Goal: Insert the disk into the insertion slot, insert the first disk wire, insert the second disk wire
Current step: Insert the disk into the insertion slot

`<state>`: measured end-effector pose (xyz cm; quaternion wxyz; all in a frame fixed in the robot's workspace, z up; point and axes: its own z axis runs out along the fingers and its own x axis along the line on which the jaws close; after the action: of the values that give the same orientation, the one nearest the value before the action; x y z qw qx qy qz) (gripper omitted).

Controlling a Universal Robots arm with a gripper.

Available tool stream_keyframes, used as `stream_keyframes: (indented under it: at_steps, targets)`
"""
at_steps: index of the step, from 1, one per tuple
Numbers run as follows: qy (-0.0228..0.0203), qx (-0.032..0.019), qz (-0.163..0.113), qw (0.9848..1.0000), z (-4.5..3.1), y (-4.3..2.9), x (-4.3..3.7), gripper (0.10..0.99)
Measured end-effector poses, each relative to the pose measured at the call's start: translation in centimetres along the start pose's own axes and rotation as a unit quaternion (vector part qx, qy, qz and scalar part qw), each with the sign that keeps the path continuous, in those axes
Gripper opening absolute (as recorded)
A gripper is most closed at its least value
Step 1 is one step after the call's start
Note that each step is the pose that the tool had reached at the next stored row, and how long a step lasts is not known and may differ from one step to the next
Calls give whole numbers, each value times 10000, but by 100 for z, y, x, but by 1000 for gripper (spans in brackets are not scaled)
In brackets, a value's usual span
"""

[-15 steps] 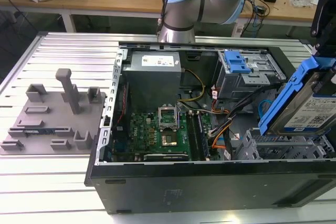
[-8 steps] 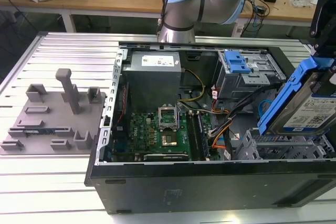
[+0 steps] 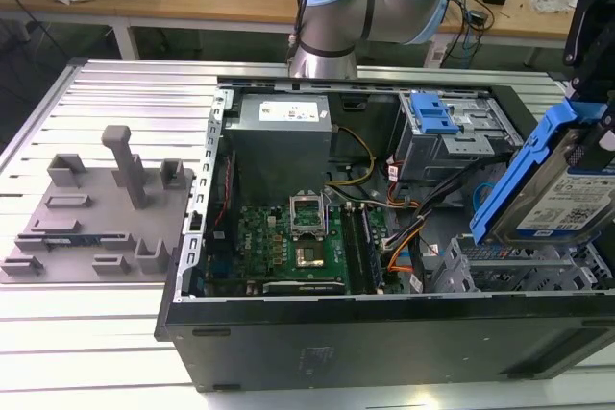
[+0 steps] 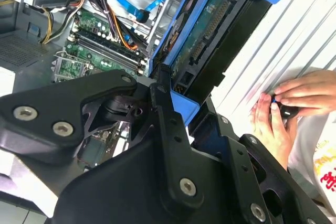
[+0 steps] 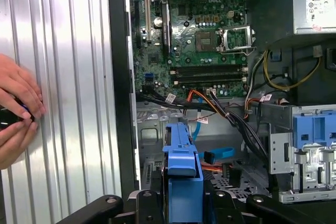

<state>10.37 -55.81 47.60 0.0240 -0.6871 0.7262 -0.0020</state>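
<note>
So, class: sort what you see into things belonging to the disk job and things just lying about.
Job: the disk, held aloft, tilted; the insertion slot.
Lying about: grey fixture plate; blue-latched cage; a person's hands.

Bright, even light around me; glare streaks the ribbed table (image 5: 68, 77) beside the computer case (image 5: 118, 77), whose interior lies shadowed.

The arm (image 3: 370, 2) stretches across, its end effector (image 4: 182, 103) clamped on the tilted disk (image 3: 567, 189).
</note>
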Motion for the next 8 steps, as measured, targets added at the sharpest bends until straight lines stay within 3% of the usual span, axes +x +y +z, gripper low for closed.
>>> stream_keyframes:
  at_steps: [8]
  targets:
    - [21,-5,-191,9998,7,8,-38,369]
